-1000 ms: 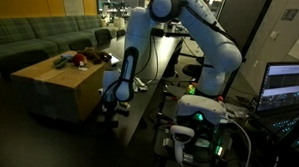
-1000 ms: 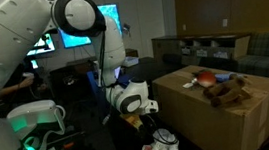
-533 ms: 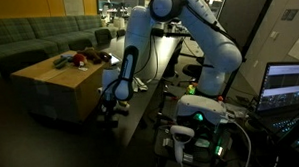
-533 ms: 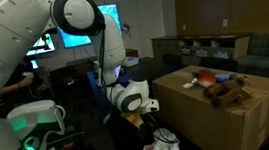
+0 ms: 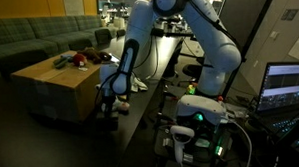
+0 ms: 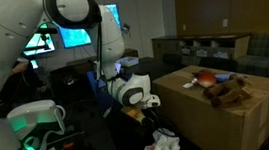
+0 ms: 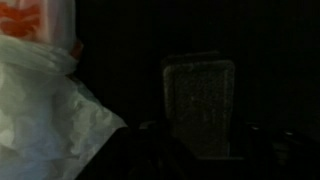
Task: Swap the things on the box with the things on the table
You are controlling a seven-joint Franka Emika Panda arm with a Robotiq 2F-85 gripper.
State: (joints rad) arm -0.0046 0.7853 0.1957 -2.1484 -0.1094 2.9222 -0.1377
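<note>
White crinkly bag [image 6: 165, 142] lies on the table [image 5: 157, 78] just under the pincer [image 6: 149, 103], a bit to one side. It is a round heap with no long side. The pincer is partly clenched, but I cannot tell if it is grasping anything. Close beside the pincer, a little farther off, stands the box [image 6: 219, 111] with a red thing [image 6: 207, 77] on top.
</note>
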